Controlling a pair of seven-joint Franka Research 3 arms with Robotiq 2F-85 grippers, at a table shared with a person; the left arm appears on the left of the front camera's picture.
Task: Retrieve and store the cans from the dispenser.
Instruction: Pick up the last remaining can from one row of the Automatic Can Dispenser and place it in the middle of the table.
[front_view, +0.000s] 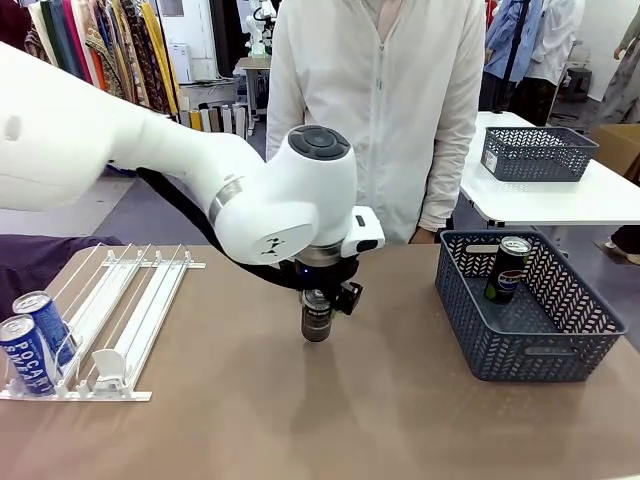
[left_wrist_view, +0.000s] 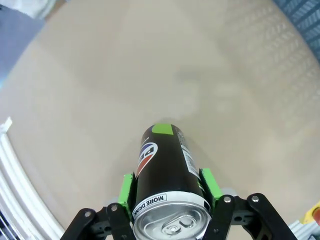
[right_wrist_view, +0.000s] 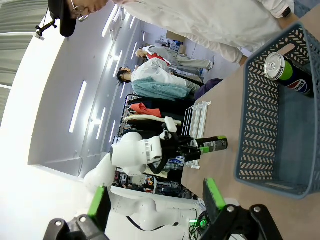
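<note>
My left gripper (front_view: 317, 308) hangs over the middle of the table, shut on a black Pepsi can (front_view: 316, 328) held upright just above the tabletop. In the left wrist view the green pads (left_wrist_view: 126, 189) clamp that can (left_wrist_view: 162, 160) just below its silver top. A second black can (front_view: 508, 268) leans inside the dark lattice basket (front_view: 500, 345) at the right. Two blue cans (front_view: 45, 325) (front_view: 25, 355) stand at the near end of the white dispenser (front_view: 130, 310) on the left. My right gripper (right_wrist_view: 156, 200) is open and holds nothing, looking at the basket (right_wrist_view: 260, 125).
A person in a white jacket (front_view: 380, 90) stands at the far edge of the table. Bare tabletop (front_view: 300, 420) lies between dispenser and basket. Another basket (front_view: 538, 153) rests on a white table behind, at the right.
</note>
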